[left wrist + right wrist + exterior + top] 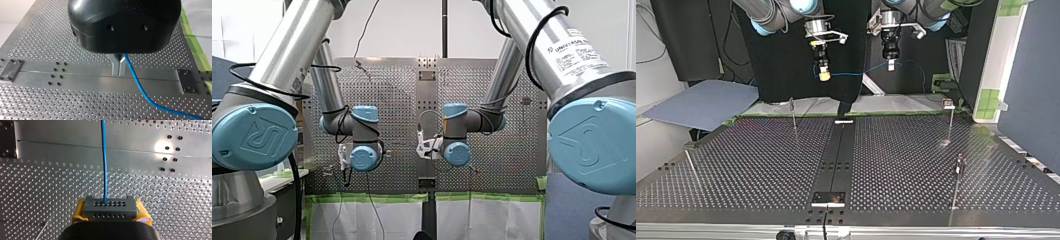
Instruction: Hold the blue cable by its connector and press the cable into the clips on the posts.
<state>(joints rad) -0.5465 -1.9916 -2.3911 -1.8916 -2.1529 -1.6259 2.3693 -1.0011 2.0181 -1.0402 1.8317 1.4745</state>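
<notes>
In the right wrist view my right gripper point(110, 208) is shut, its yellow pads point(79, 208) on either side of a grey perforated connector point(110, 212). The blue cable point(103, 157) leaves the connector and runs straight ahead over the table. In the left wrist view my left gripper point(119, 71) has its metal fingers shut on the blue cable point(140, 87), which trails off beside it. The top view shows both grippers high above the table's far edge: my right gripper point(824, 75) at left, my left gripper point(891, 64) at right. The cable point(856, 74) is strung between them.
Thin posts with clips stand on the perforated table point(761, 165): one at the back left point(793, 112), two at the right point(951, 117) point(958, 170), one leaning at the near left point(691, 167). A dark rail point(836, 155) runs down the middle. A blue-grey sheet point(706, 105) lies off the table.
</notes>
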